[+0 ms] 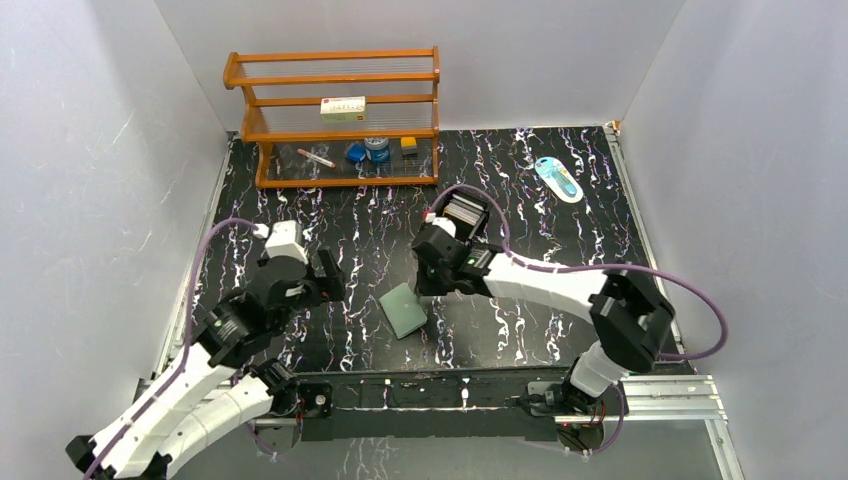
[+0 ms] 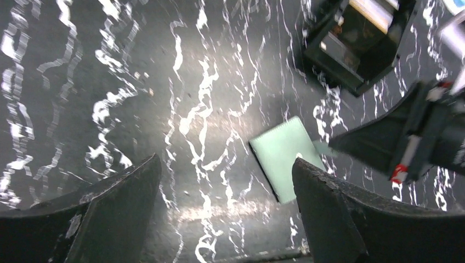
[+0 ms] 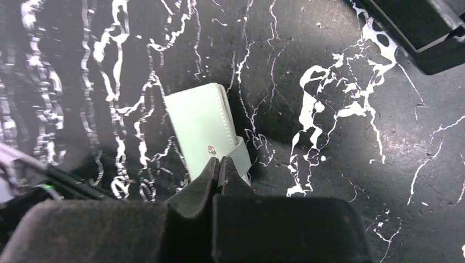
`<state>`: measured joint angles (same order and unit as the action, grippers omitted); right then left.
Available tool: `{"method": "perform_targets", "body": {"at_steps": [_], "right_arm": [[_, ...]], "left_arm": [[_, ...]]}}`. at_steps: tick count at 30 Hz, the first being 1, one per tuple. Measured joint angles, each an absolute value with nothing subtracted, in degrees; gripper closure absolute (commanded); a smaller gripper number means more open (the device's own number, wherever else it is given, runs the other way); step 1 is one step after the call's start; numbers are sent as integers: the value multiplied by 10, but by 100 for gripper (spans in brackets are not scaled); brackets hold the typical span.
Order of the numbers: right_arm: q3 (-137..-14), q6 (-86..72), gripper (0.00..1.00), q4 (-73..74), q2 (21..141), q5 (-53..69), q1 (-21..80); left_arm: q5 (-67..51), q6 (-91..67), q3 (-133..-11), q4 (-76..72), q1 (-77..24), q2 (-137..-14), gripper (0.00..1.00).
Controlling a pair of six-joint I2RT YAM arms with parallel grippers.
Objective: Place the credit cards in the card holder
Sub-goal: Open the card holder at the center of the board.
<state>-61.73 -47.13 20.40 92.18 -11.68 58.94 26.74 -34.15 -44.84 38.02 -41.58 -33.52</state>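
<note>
The card holder (image 1: 403, 310) (image 2: 279, 153) (image 3: 197, 126), a flat teal-green wallet, lies closed on the black marbled table between the two arms. My right gripper (image 1: 427, 292) (image 3: 219, 160) is shut at its right edge, with the fingertips pinched on the snap tab (image 3: 241, 156) beside the button. My left gripper (image 1: 322, 283) (image 2: 226, 161) hovers left of the card holder, wide open and holding nothing. The credit cards (image 1: 463, 210) (image 2: 374, 12) stand on edge in a black box (image 1: 470, 215) (image 2: 356, 49) behind the right gripper. Only their pale edges show.
A wooden rack (image 1: 340, 110) stands at the back left with a small carton, a pen and small items on its shelves. A blue and white oblong object (image 1: 558, 180) lies at the back right. White walls close in the table on three sides.
</note>
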Motion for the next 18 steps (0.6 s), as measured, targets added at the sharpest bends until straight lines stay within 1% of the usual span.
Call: {"method": "perform_targets", "body": {"at_steps": [4,10,13,18], "right_arm": [[-580,-496,100,166,868,-72,567],[-529,-537,100,109,816,-17,566],[-510,-555,100,84,796,1,566],[-479,-575,100,48,768,20,565]], "left_arm": [[204,-382,-429,354,-416,-397,18],[104,-437,-387,292,-416,-484,26],[62,-458,-368,263,-416,-508,27],[16,-497,-332,210,-416,-513,27]]}}
